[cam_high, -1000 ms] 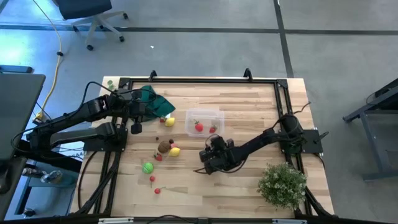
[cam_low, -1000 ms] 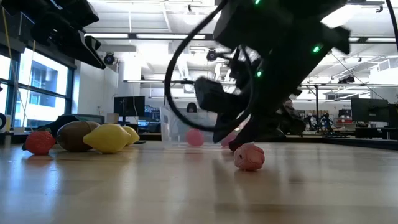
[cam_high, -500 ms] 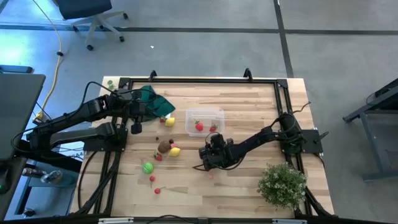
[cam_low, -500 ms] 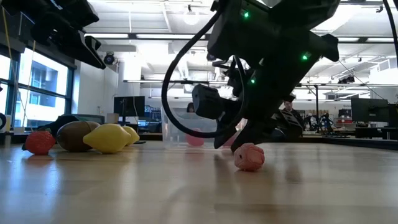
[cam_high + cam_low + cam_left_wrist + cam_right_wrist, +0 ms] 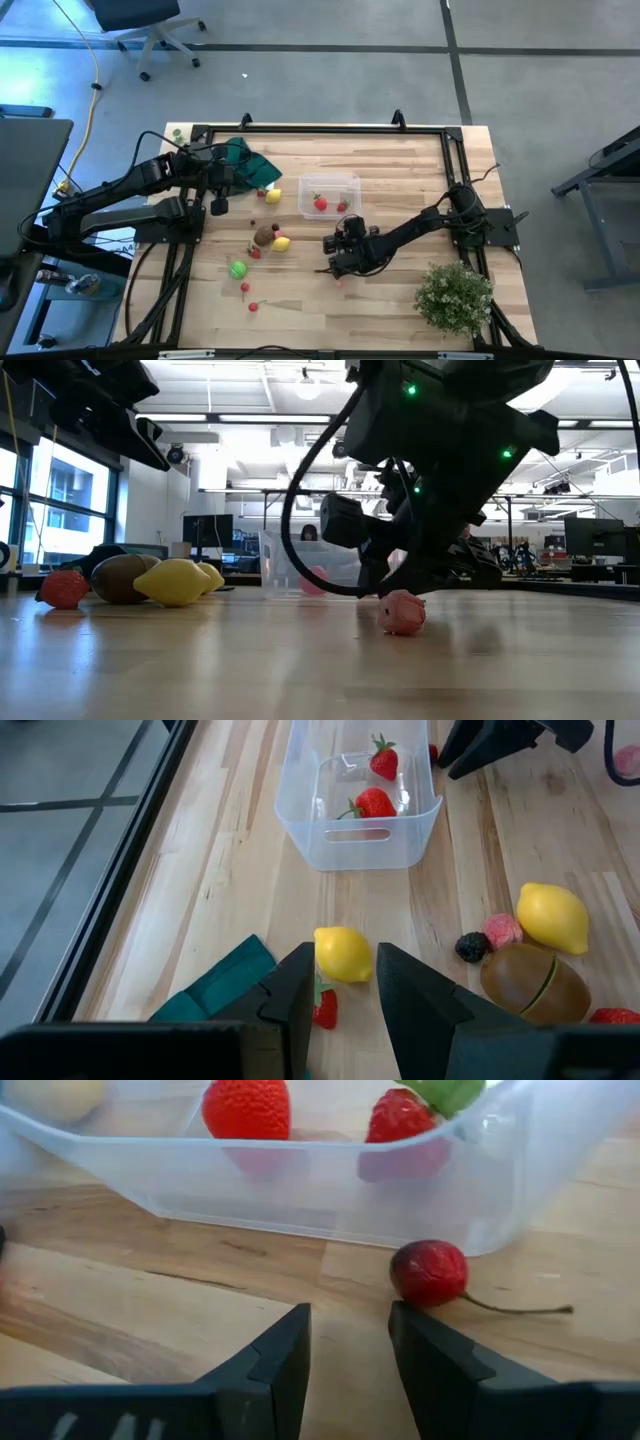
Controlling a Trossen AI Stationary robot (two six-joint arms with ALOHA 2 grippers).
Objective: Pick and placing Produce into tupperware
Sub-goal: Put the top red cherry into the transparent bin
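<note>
Clear plastic, the tupperware (image 5: 329,192) sits near the middle of the wooden table (image 5: 400,170) with two strawberries (image 5: 377,802) already inside, while the rest of the produce, a lemon (image 5: 281,243), a brown piece (image 5: 264,236), a green one (image 5: 237,268) and small red bits, lies on the boards to its left and nearer side. The right gripper (image 5: 345,1342) hangs low just in front of the tub's near wall, its fingers spread and holding nothing, aimed at a cherry (image 5: 430,1272) that rests against that wall; a pink piece (image 5: 402,612) lies just beside it. This looks like the reach for the next pick, which calls for easing forward so the fingers straddle the cherry, then pinching and lifting it over the rim; the left gripper (image 5: 340,990) waits at the far left by the green cloth (image 5: 250,162), also spread and empty.
</note>
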